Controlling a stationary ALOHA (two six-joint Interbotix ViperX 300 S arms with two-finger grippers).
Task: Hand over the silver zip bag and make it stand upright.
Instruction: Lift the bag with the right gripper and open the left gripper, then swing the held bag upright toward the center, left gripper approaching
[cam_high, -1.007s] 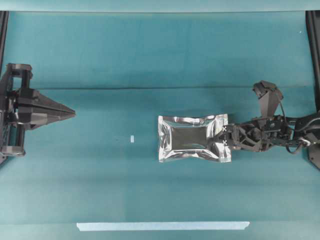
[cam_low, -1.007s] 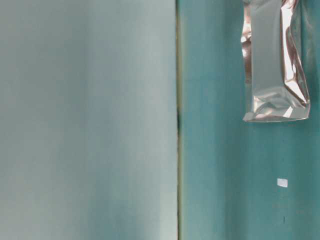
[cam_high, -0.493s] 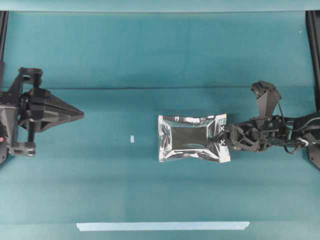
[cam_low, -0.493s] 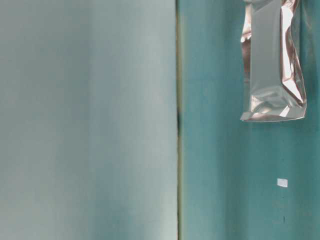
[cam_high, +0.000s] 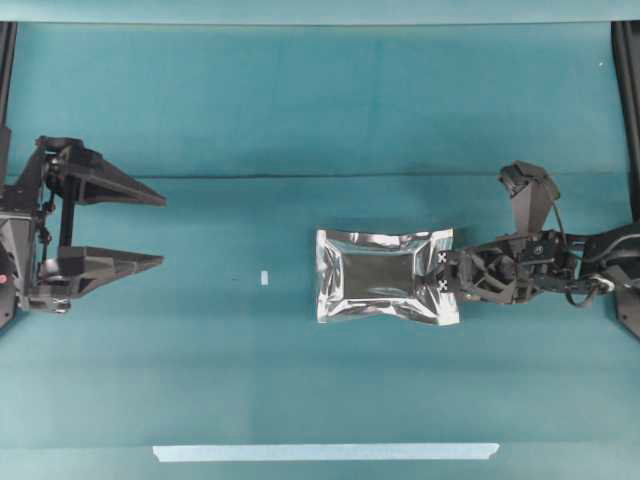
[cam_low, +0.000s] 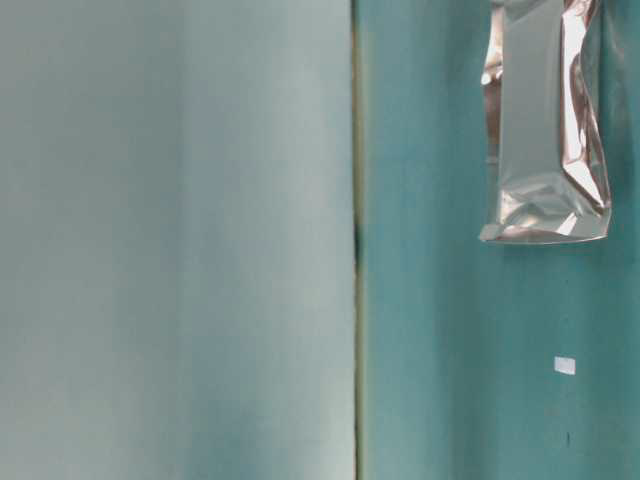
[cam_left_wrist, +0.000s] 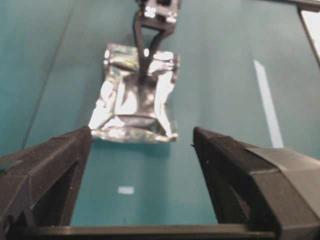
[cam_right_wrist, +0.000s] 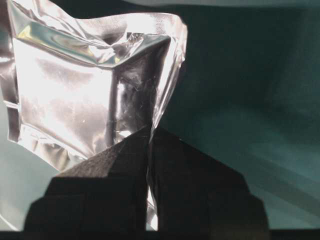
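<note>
A teal desk (cam_high: 300, 110) seen from above, with a silver zip bag (cam_high: 385, 277) near its middle as the landmark. The bag is a shiny, crinkled foil pouch with flat sealed borders and a darker centre. The right end effector (cam_high: 444, 275) reaches in from the right side and is clamped on the bag's right-hand border, its two black fingers pressed together with the foil edge pinched between them; the right wrist view shows the foil seam running straight into the closed tips (cam_right_wrist: 149, 150). In the table-level view the bag (cam_low: 545, 130) shows only partly at the top right, with the surface beyond its free end bare. Well to the left of the bag, the left end effector (cam_high: 160, 230) has its two fingers spread wide apart, holding nothing and pointing toward the bag. From the left wrist view the bag (cam_left_wrist: 135, 95) lies ahead, framed between those parted fingers (cam_left_wrist: 235, 170). A small white tape mark (cam_high: 264, 278) sits on the desk between the bag and the left end effector. A long pale tape strip (cam_high: 325, 452) runs along the desk edge below the bag
</note>
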